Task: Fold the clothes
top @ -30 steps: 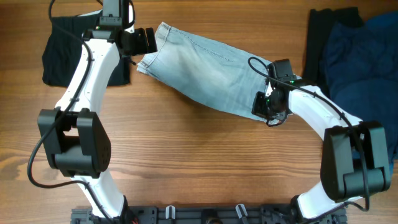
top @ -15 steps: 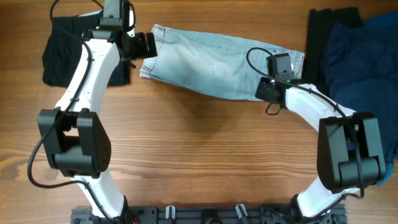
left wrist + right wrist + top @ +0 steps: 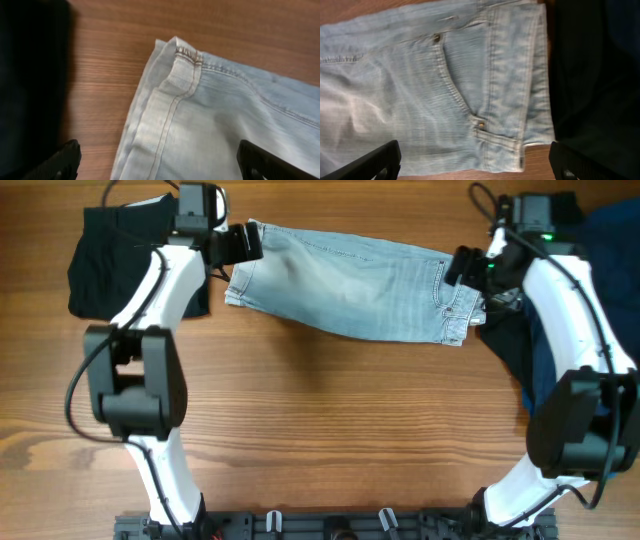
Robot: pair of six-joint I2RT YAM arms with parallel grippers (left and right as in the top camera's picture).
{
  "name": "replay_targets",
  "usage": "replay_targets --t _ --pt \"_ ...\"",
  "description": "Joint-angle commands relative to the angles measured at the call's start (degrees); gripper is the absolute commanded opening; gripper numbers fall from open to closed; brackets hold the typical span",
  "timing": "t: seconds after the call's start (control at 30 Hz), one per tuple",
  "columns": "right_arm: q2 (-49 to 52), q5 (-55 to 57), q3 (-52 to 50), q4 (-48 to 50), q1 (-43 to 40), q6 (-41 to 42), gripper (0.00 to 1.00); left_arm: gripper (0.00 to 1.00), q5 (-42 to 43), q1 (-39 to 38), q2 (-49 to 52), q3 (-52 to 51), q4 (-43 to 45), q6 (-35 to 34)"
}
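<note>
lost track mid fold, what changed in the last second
The right gripper pulled the waistband end of the faded light-blue denim shorts rightward and away from the robot, straightening them, then opened and let go. The left gripper stayed open at the hem end; the black fabric garment did not move.

Bright, even light; soft shadows.

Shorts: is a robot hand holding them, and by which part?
Nothing is held. Both grippers are open: the left gripper over the hem of the shorts, the right gripper over the waistband.
</note>
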Motion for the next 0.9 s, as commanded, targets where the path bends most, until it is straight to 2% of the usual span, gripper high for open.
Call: replay_targets --t 0.0,0.1,0.23,0.4,0.5,0.6,0.63,0.67,0.87 --pt "2.5 -9.9 0.5 0.3 -4.5 -7.9 0.97 1.00 7.9 0.2 6.8 -0.7 3.5 2.2" --pt "4.0 -10.4 0.4 0.4 -5.3 -11.5 0.97 1.00 10.8 0.2 9.8 -0.7 4.7 4.0" --pt "6.7 -12.3 -0.2 2.2 -5.3 -11.3 0.96 0.97 10.7 0.2 12.4 -0.7 4.7 4.0" --pt "12.7 -13.8 -0.2 2.7 -5.3 -11.4 0.87 0.90 9.6 0.2 12.6 -0.7 2.4 4.0" --pt "14.2 -13.8 -0.2 3.1 -5.3 -11.5 0.86 0.82 9.7 0.2 12.6 -0.7 1.1 4.0" --pt "14.2 -13.9 -0.2 3.9 -5.3 -11.5 0.84 0.60 9.7 0.3 12.3 -0.6 1.0 4.0" --pt "14.3 -14.3 -0.2 4.0 -5.3 -11.5 0.82 0.50 9.7 0.3 12.0 -0.6 0.5 4.0" --pt "14.5 -14.3 -0.2 4.1 -5.3 -11.5 0.80 0.45 9.6 0.3 11.5 -0.6 -0.3 4.0" --pt "16.4 -14.4 -0.3 3.7 -5.3 -11.5 0.79 0.46 9.6 2.9 7.1 -0.6 -4.9 4.0"
